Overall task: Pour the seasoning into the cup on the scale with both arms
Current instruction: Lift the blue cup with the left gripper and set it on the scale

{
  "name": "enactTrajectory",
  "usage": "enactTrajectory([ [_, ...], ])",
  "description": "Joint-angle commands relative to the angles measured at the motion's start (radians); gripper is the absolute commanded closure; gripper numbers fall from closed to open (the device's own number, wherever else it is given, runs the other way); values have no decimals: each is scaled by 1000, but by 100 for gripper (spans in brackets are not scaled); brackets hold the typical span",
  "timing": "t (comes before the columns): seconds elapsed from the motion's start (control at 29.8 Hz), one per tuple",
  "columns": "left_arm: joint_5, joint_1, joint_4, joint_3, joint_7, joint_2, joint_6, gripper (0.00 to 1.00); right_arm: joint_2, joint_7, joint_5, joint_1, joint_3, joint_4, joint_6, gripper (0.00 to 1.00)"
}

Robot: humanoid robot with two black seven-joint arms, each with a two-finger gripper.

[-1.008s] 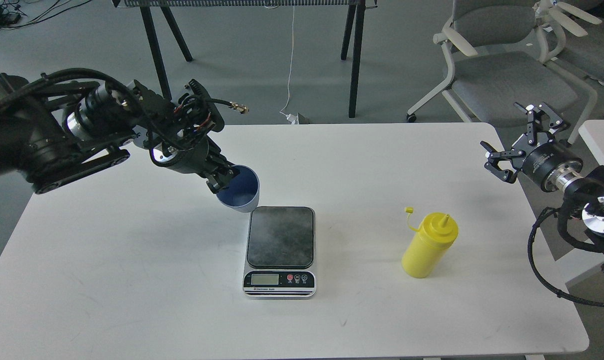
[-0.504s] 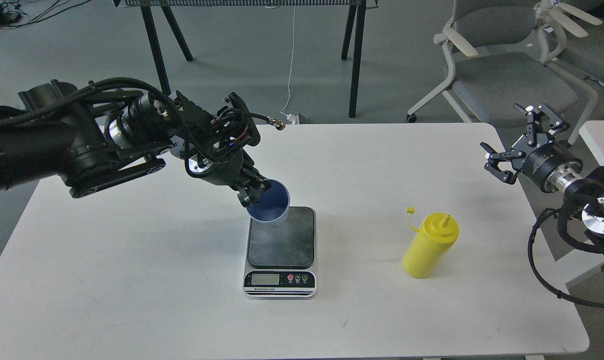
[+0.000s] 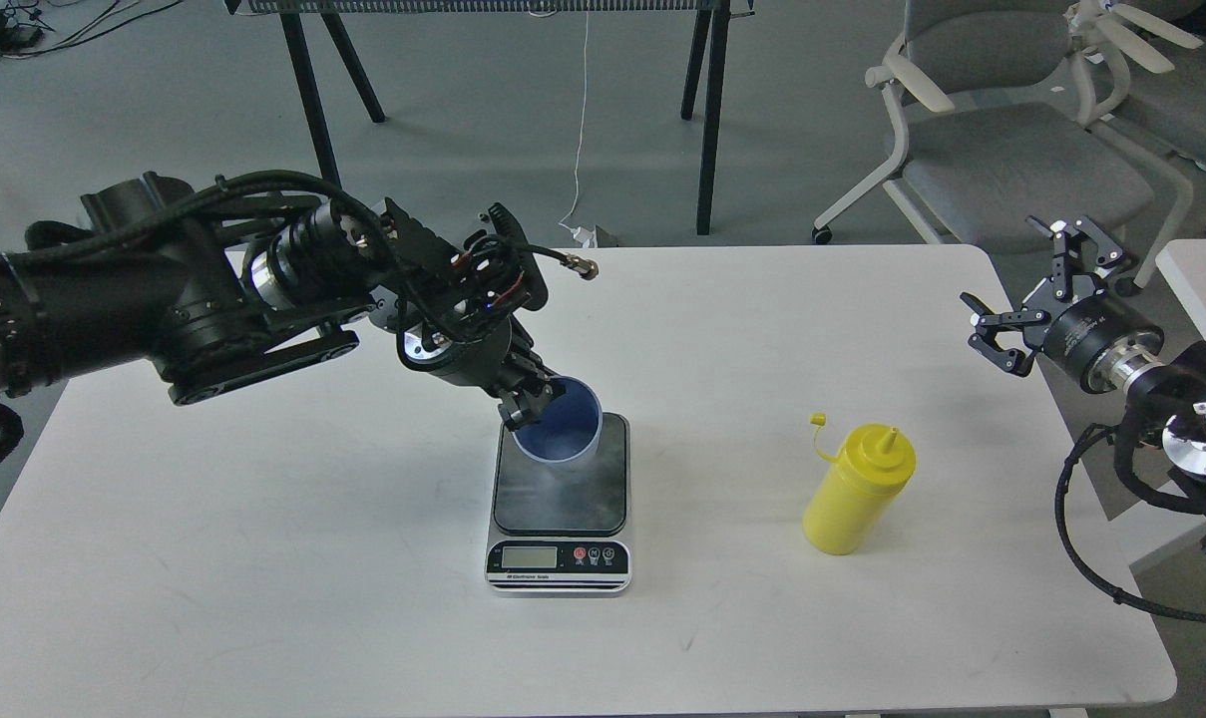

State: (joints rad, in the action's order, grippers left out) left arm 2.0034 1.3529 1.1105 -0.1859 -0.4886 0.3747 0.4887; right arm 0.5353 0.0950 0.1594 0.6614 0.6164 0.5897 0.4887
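**Cup held over the scale, bottle waiting to the right**

The white surface (image 3: 263, 558) filled most of the room in front of me. The left arm (image 3: 164, 289) reached in over its left half, cables looped along it. The right arm (image 3: 1151, 389) stayed off the right edge of the surface. The scale (image 3: 561, 499) sat near the middle, display and buttons at the near side. The yellow squeeze bottle (image 3: 855, 489) stood upright on the surface, well to the right of the scale, its small cap hanging out to the left on a tether. The blue cup (image 3: 561, 424) was over the far left part of the scale's dark platform, mouth up and tilted; I could not tell whether its base touched. The left pincer (image 3: 525, 399) was clamped on the cup's left rim. The right pincer (image 3: 1029, 289) was spread wide with nothing in it.
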Motion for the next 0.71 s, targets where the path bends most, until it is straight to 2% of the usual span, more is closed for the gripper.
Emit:
enactTrajectory([
  [0.0, 2, -5, 2, -15, 0, 1, 0, 92, 0, 6, 0, -2, -1, -8, 0, 1],
  [0.54, 0, -5, 5, -30, 0, 0, 0, 90, 0, 6, 0, -2, -1, -8, 0, 1],
  [0.64, -9, -5, 5, -29, 0, -2, 0, 85, 0, 8, 0, -2, -1, -8, 0, 1],
  [0.67, -21, -1, 5, -29, 0, -3, 0, 79, 0, 8, 0, -3, -1, -8, 0, 1],
])
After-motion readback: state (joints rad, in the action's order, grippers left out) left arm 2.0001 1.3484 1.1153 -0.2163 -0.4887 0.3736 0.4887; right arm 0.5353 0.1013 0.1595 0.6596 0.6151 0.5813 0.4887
